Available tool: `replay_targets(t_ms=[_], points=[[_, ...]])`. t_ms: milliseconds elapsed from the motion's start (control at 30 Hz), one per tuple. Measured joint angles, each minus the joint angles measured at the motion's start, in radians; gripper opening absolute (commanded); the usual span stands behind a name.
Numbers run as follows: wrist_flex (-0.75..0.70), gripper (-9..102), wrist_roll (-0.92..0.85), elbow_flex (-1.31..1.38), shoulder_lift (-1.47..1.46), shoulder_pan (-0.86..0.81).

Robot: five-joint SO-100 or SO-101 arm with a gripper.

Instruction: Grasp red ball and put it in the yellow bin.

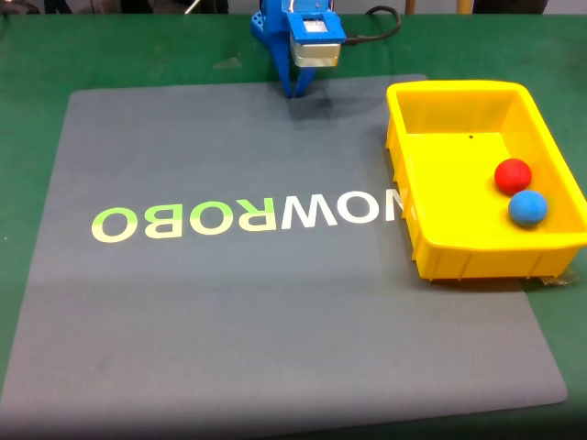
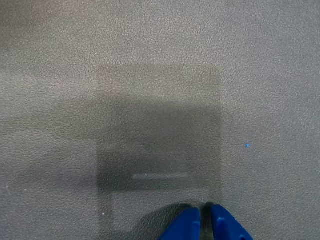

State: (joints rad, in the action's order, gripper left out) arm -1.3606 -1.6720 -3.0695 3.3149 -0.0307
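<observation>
The red ball lies inside the yellow bin at the right of the fixed view, touching a blue ball just in front of it. My blue gripper hangs at the far edge of the grey mat, well left of the bin, pointing down. In the wrist view the gripper shows two blue fingertips pressed almost together over bare grey mat, with nothing between them.
A large grey mat with pale "ROBOWORON"-style lettering covers the green table. The bin sits on the mat's right edge. A black cable runs behind the arm.
</observation>
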Motion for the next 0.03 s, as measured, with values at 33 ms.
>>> replay_targets(t_ms=[33], points=[[0.000,0,0.000,0.000,0.000,0.000]])
